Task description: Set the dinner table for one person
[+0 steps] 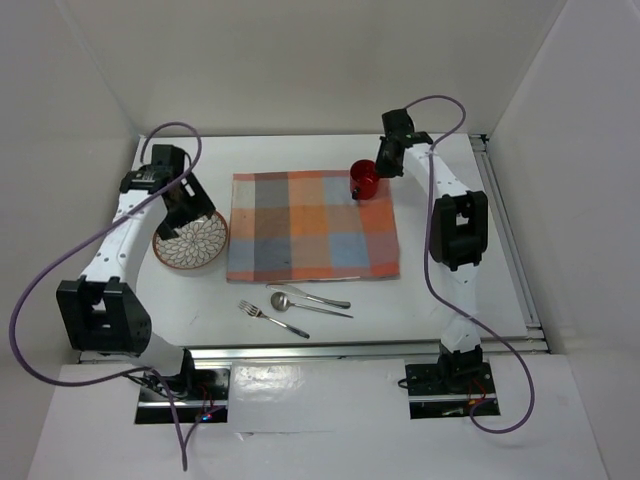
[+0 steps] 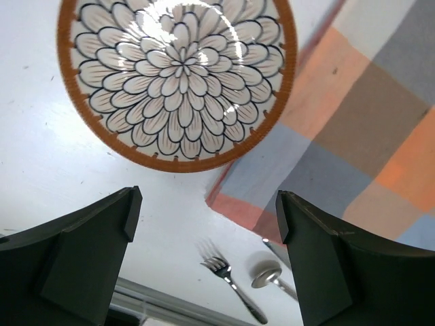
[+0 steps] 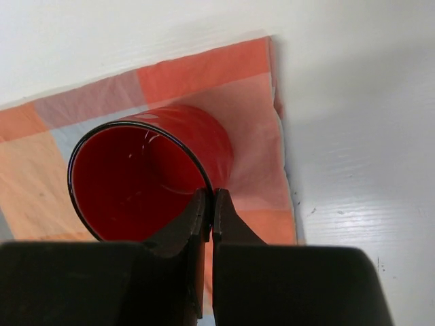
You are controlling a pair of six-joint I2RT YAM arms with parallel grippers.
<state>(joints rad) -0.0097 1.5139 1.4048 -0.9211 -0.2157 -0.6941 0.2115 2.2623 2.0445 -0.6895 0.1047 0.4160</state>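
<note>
**Clerk:** Entry one, the right side?

**Robot:** My right gripper [image 3: 209,198] was pinched on the rim of the red cup [image 3: 136,180], one finger inside the wall and one outside. I judged that hold was meant to keep the cup upright. The cup was over the far right corner of the checkered placemat [image 1: 310,225]; I could not tell whether its base touched the cloth.

**Clerk:** Entry two, the left?

**Robot:** My left gripper [image 2: 207,210] was spread wide and held nothing. It hung over the near edge of the patterned plate [image 2: 180,75], probably ready to take its rim. The plate lay on the dinner table [image 1: 420,300], just beside the placemat's left edge.

**Clerk:** Remainder?

**Robot:** The fork [image 1: 262,314], spoon [image 1: 285,301] and knife [image 1: 310,295] were bunched on the table between the placemat and the metal rail [image 1: 360,350], not yet laid out.
</note>
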